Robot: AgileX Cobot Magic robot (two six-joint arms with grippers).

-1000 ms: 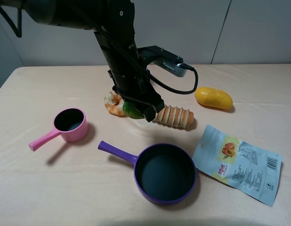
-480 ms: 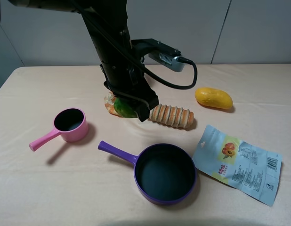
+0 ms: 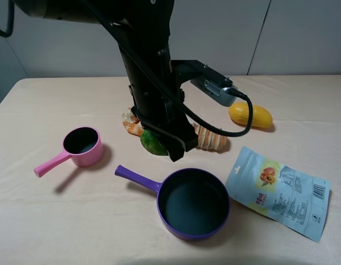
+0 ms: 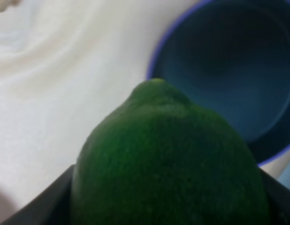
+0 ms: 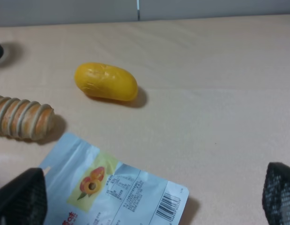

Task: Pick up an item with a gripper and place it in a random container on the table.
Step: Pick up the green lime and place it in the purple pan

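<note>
Clamping the green fruit [image 3: 151, 142], the left claw [image 3: 162, 144] is held beside the purple pan [image 3: 192, 234].
The right claw [image 5: 149, 197] is spread wide.

Green fruit [image 3: 153, 142] in left hand [image 3: 163, 145]

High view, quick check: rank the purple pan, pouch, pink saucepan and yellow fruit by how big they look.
1. Purple pan and pouch: about alike, too close to rank.
2. Pink saucepan.
3. Yellow fruit, the smallest.
</note>
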